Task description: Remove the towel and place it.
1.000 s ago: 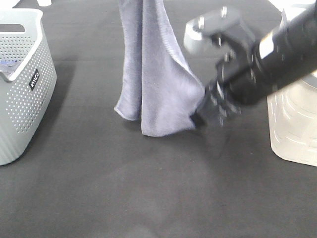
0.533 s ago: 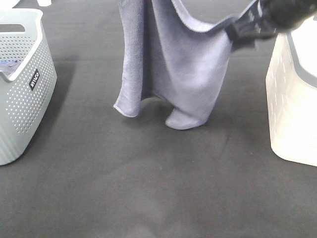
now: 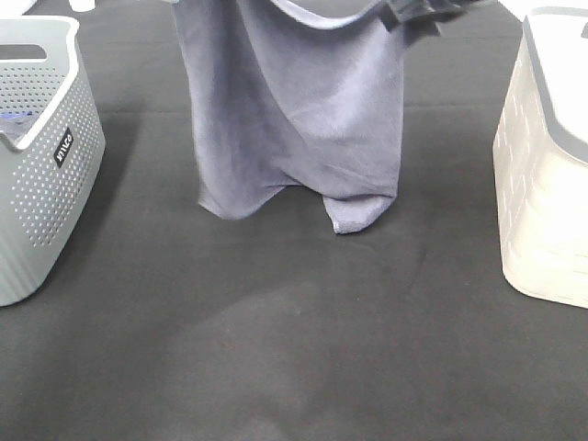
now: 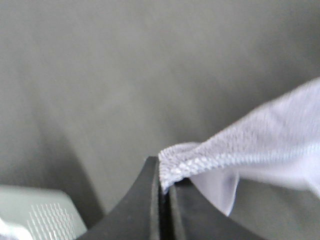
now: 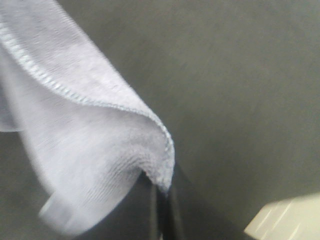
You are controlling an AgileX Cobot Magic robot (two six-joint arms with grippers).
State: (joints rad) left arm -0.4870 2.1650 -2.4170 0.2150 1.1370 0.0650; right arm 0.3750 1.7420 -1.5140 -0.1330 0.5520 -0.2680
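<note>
The grey-lavender towel (image 3: 294, 110) hangs spread out above the dark table in the exterior high view, its lower corners touching or just above the cloth surface. My right gripper (image 3: 418, 11) is shut on its upper right corner at the top edge of that view. My left gripper is out of that view past the top edge. In the left wrist view my left gripper (image 4: 165, 187) is shut on the towel's hemmed corner (image 4: 200, 157). In the right wrist view my right gripper (image 5: 162, 197) is shut on the other hemmed corner (image 5: 150, 160).
A grey perforated basket (image 3: 41, 156) stands at the left edge of the table. A white basket (image 3: 547, 184) stands at the right edge. The dark table (image 3: 294, 349) lies between them; the grey basket's corner (image 4: 35, 215) shows in the left wrist view.
My right gripper has lifted the towel's corner up and to the right, and the towel's left side has moved left. The towel has opened from a narrow hanging fold into a wide sheet.
</note>
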